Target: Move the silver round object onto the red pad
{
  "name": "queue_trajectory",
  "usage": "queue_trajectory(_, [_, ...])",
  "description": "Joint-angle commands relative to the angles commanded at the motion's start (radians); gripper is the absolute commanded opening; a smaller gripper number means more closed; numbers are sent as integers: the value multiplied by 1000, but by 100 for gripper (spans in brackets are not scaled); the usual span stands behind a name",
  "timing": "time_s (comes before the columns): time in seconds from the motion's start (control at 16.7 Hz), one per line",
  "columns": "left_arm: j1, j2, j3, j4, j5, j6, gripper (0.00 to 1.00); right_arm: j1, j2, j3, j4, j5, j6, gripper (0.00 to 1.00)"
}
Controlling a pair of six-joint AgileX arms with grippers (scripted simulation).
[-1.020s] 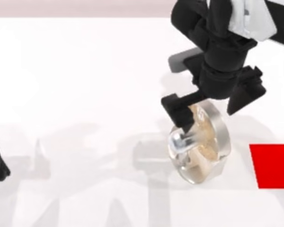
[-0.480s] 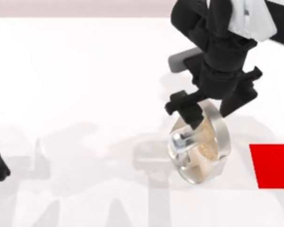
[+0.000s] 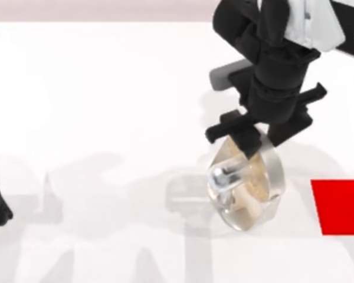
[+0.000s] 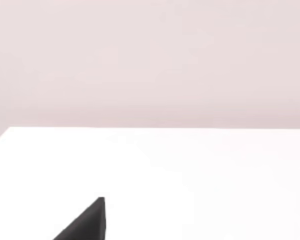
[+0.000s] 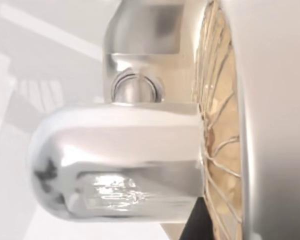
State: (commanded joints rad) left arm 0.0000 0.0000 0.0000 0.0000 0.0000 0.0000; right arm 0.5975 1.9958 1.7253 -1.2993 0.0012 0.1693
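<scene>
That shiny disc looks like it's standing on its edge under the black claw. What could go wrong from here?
The silver round object stands tilted on its rim, and the right gripper seems to pinch only its upper edge, so it might slip or swing. The red pad lies apart, cut off at the top view's right edge; a drop could land short.

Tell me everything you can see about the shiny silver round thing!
The silver round object is a thick-rimmed metal disc, shiny like a mirror. Its inner face is pale gold with thin wiry lines, and a short rounded knob sticks out from the middle. It stands tilted up on its edge on the white table, a little left of the red pad and not touching it. The right pincer is shut on its top rim.
</scene>
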Motion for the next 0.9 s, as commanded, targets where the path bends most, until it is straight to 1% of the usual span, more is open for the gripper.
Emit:
queue_trajectory(0.48, [0,0,0,0,0,0,100,-1,1,4,-4,0,1,0])
queue_trajectory(0.9, [0,0,0,0,0,0,100,6,16,210,-195,0,0,0])
